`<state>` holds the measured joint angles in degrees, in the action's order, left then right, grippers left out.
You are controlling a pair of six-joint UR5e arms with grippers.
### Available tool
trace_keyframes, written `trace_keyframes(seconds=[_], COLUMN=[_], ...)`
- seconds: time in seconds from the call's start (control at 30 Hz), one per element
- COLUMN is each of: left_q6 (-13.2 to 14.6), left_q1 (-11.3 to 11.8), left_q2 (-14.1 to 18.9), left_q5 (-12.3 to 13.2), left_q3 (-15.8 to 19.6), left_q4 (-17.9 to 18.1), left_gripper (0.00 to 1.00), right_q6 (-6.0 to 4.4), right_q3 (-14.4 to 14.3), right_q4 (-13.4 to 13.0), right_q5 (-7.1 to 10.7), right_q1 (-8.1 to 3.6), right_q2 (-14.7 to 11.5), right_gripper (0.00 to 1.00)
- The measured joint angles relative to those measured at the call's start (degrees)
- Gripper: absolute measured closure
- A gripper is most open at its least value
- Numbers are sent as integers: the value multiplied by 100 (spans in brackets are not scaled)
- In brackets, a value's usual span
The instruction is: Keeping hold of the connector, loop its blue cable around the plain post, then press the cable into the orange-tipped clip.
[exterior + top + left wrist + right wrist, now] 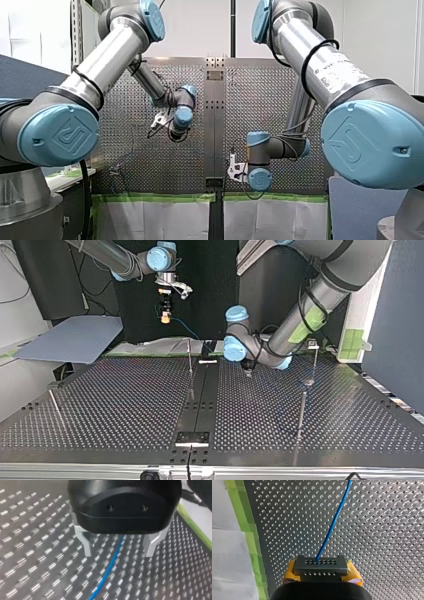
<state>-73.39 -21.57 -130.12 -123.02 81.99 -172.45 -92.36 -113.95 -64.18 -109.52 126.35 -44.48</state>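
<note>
Right gripper (322, 574) clamped on connector (320, 565), high over taped edge of table (387, 530); blue cable (333, 522) trails between spread fingers (85, 543) of left gripper (118, 552). Risk: taut cable pulling connector from pads (290, 573)

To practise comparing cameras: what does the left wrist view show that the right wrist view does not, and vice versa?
Only the left wrist view: my left pincer, metal fingers open, above the blue cable. Only the right wrist view: my right pincer, yellow pads shut on the grey connector. Both: the cable, the perforated table and green tape.
</note>
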Motion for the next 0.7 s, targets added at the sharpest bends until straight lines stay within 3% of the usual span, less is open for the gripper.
trace_keyframes(seconds=[0.4,0.7], left_q6=[-176,-321], left_q1=[-302,-501], left_q2=[-418,-682], left_q5=[159,423], left_q3=[1,-86], left_q4=[92,35], left_gripper=[0,0], right_q6=[-9,-28], right_q3=[-1,0], right_q4=[12,13], right_q5=[0,0], right_q1=[14,28], right_q2=[0,2], right_gripper=[100,100])
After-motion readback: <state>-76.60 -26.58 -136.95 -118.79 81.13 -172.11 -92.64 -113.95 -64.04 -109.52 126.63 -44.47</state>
